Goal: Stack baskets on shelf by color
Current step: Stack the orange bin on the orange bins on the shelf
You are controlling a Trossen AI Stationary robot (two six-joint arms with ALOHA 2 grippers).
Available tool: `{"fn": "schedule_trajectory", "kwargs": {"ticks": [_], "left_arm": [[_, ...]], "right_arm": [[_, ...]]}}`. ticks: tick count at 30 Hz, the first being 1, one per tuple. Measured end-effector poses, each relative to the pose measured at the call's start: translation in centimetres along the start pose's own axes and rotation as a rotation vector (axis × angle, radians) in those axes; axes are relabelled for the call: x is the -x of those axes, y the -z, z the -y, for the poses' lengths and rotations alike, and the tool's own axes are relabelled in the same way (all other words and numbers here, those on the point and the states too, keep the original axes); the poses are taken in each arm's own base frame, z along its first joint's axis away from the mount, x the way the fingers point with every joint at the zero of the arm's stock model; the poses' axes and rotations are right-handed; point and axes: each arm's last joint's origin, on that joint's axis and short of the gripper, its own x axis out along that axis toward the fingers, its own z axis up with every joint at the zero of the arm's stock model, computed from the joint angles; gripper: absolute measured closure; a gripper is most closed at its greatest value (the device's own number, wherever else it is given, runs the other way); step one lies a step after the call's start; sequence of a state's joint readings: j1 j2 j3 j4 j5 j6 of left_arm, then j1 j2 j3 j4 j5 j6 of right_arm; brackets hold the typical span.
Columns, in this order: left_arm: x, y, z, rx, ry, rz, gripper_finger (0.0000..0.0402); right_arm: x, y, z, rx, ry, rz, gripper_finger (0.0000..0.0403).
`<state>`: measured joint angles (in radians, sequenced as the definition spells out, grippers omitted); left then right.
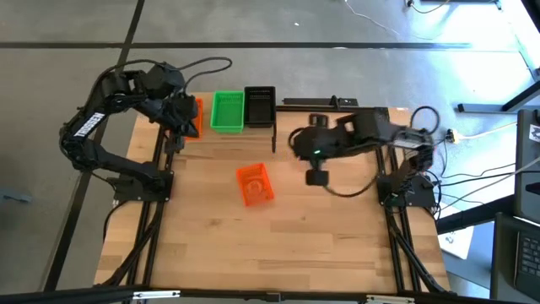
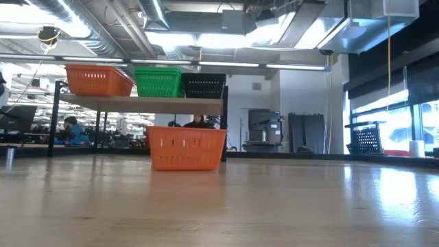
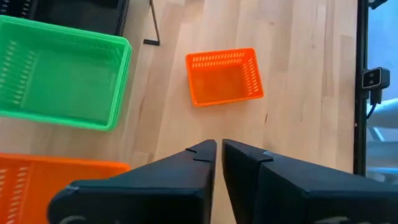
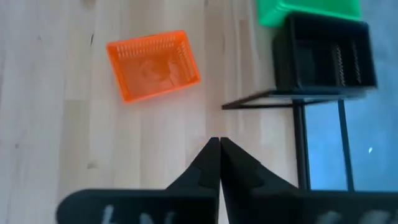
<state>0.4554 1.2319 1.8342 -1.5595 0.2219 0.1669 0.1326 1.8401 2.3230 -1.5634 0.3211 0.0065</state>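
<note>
1. High view: orange (image 1: 193, 117), green (image 1: 227, 111) and black (image 1: 259, 106) basket stacks sit colour-sorted on the shelf (image 1: 272, 128)
2. Loose orange basket (image 1: 255, 184) waits mid-bench (image 1: 337, 236)
3. Left gripper (image 3: 217, 163) above the shelf: jaws slightly parted, empty
4. Right gripper (image 4: 217, 163) nearby: jaws closed, empty

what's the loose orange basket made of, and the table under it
Orange basket: looks like moulded plastic, slightly glossy, with slotted lattice walls and an even bright colour. Table: pale wood, apparently butcher-block planks, with visible strip seams and grain and a smooth sheen in the low view.
</note>
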Motion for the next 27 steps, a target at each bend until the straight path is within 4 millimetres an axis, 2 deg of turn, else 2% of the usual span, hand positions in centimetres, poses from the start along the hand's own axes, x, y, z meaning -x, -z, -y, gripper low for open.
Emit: {"fn": "schedule_trajectory", "kwargs": {"ticks": [5,8,15,18,23,27], "left_arm": [[-1.8,-1.1,0.1,-0.018,0.050,-0.049,0.0347],[-3.5,-2.1,0.3,-0.054,0.079,-0.089,0.0329],[-8.5,-4.3,2.2,-0.473,0.232,-0.188,0.0324],[-11.1,-5.2,3.1,-0.566,0.276,-0.227,0.0324],[-15.5,-5.9,4.8,-0.684,0.353,-0.331,0.0324],[-18.6,-6.1,6.2,-0.750,0.405,-0.395,0.0324]], "right_arm": [[3.4,1.6,1.2,-0.063,-0.001,0.072,0.0390],[5.5,2.7,1.9,-0.082,-0.002,0.125,0.0391],[10.9,6.2,3.7,-0.122,-0.006,0.266,0.0400],[13.0,7.9,4.3,-0.142,-0.045,0.326,0.0397],[15.4,10.2,4.8,-0.143,-0.141,0.400,0.0390],[16.2,11.0,5.0,-0.131,-0.163,0.429,0.0389]]}}
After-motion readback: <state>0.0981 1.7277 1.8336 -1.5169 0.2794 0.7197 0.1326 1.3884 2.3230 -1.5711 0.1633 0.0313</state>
